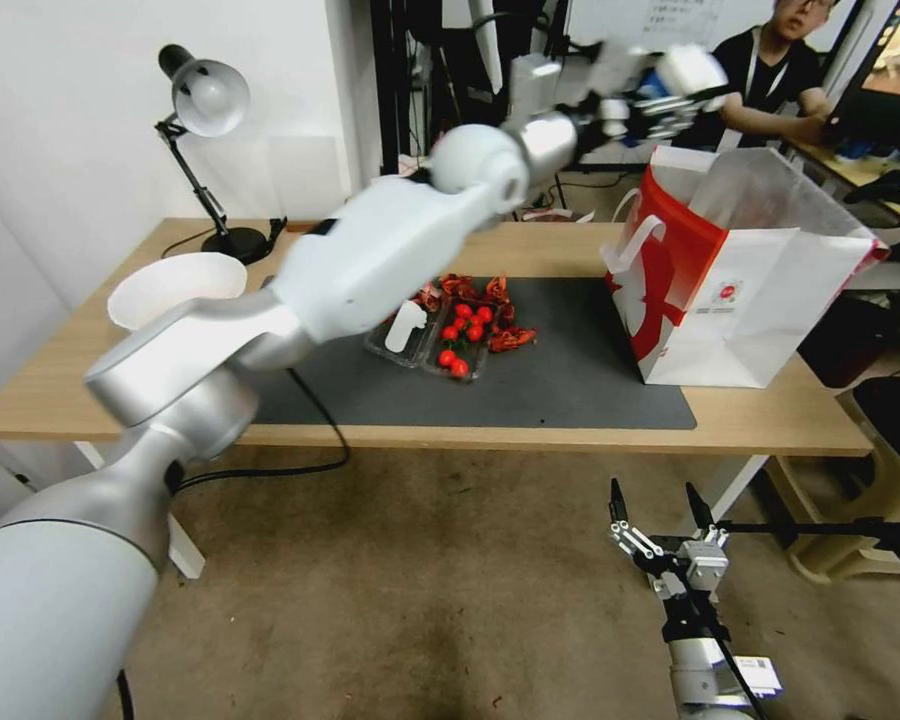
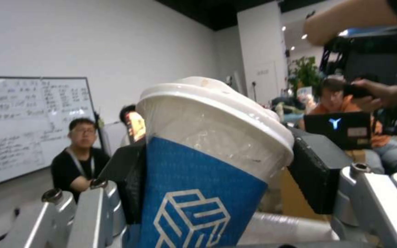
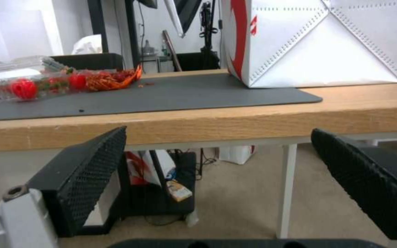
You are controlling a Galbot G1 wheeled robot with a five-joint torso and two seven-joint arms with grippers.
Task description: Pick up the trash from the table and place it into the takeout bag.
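My left arm reaches across the table (image 1: 90,400), and its gripper (image 1: 670,100) hangs above the open top of the takeout bag (image 1: 760,300). It is shut on the blue-and-white paper cup (image 1: 688,72). In the left wrist view the cup (image 2: 198,193), with its white lid, sits clamped between the black pads (image 2: 315,172) of the left gripper (image 2: 217,165). The white bag with red sides stands upright on the right end of the dark mat (image 1: 570,390). My right gripper (image 1: 660,505) is open, low in front of the table's front edge (image 3: 207,127), facing the bag (image 3: 318,41).
A clear tray (image 1: 450,335) of cherry tomatoes and red shells lies mid-mat. A large white bowl (image 1: 175,285) and a desk lamp (image 1: 205,100) stand at the left end. A person sits behind the bag. A black stand (image 1: 830,525) is on the floor at right.
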